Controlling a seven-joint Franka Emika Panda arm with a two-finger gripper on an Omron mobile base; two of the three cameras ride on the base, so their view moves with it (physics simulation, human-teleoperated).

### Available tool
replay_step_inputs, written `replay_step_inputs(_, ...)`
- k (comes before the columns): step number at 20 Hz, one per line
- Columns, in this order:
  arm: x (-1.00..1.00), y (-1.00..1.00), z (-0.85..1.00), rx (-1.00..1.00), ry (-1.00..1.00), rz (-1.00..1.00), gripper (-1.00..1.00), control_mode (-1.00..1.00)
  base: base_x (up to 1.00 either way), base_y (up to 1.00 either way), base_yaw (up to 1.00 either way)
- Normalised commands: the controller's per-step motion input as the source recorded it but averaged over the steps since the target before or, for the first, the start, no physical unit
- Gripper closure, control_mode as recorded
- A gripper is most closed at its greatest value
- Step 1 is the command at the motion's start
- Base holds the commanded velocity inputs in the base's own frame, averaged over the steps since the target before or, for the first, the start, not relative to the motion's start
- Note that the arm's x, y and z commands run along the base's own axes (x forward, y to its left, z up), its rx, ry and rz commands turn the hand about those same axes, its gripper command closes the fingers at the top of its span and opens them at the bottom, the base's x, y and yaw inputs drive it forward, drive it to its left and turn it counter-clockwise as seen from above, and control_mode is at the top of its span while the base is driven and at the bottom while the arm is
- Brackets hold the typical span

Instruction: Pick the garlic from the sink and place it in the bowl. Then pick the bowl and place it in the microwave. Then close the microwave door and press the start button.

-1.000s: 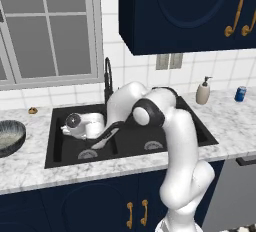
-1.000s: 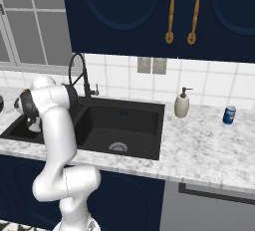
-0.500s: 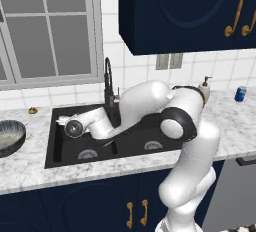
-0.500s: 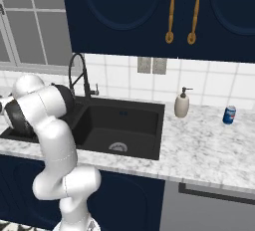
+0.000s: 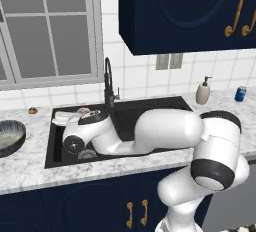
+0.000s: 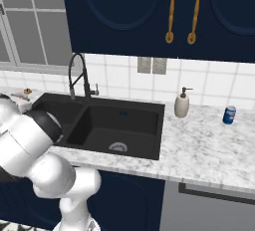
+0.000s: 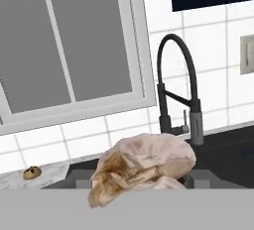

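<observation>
The garlic (image 7: 144, 162), a pale bulb with tan papery skin, sits close to the hand camera between my two dark fingertips (image 7: 82, 178). My gripper (image 7: 141, 177) is shut on it and points toward the back wall. From the left base camera, my hand is over the left basin of the black sink (image 5: 165, 108), with the gripper (image 5: 75, 116) near the basin's back rim. The bowl (image 5: 9, 136) stands on the marble counter left of the sink. The microwave is out of view.
The tall black faucet (image 5: 107, 81) rises just right of my hand. A small brown lump (image 7: 32, 172) lies on the counter below the window. A soap bottle (image 5: 203, 91) and a blue can (image 5: 240, 93) stand at the right. My arm lies across the sink.
My elbow and upper links have swung down and to the right, so the arm now lies low across the sink. The hand has stayed over the left basin, still holding the garlic.
</observation>
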Motion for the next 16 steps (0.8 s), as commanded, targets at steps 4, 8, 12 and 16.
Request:
replay_step_inputs(4, -0.88, -0.26, 1.00, 0.04, 0.00, 0.00, 1.00, -1.00, 0.00, 0.00, 0.00)
replay_step_inputs(8, -0.72, -0.18, 1.00, 0.08, 0.15, 0.00, 1.00, -1.00, 0.00, 0.00, 0.00)
replay_step_inputs(12, -0.46, -0.55, 1.00, 0.16, 0.30, 0.07, 1.00, -1.00, 0.00, 0.00, 0.00)
replay_step_inputs(16, -0.37, -0.90, 0.75, 0.10, 0.31, 0.14, 1.00, -1.00, 0.00, 0.00, 0.00)
